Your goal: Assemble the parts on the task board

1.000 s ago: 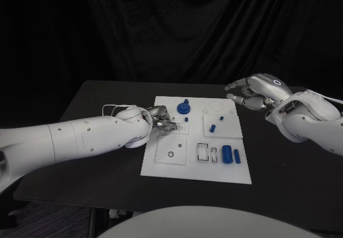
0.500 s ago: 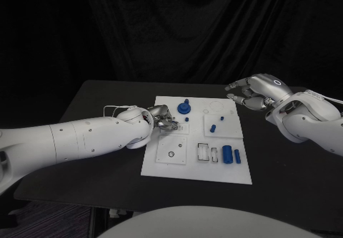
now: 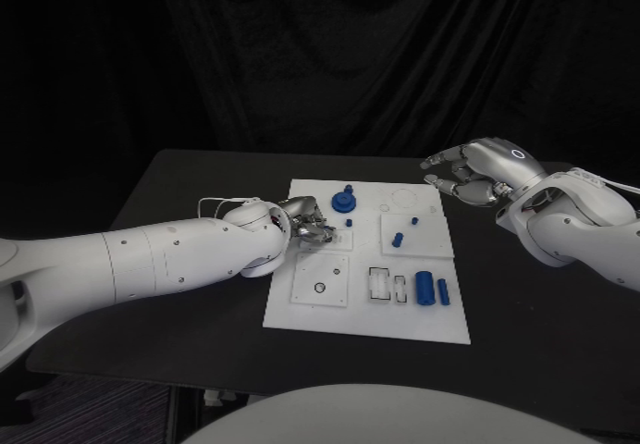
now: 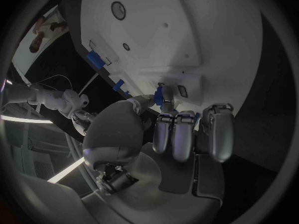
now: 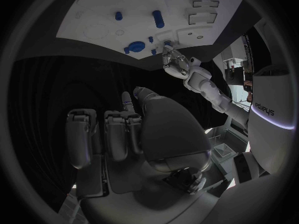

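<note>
Pinching a blue part [image 4: 159,94] in left hand [image 3: 304,222] fingers over task board [image 3: 367,319], right hand [image 3: 470,171] curled empty.

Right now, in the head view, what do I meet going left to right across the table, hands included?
Left silver hand at the white task board's left part → round blue knob-topped part → short blue peg standing upright → thick blue cylinder → slim blue rod → right silver hand off the board's far right corner.

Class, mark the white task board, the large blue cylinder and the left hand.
white task board [image 3: 360,324]: head view, bare near edge.
large blue cylinder [image 3: 423,287]: head view, middle of its side.
left hand [image 3: 307,227]: head view, the hand's middle.
</note>
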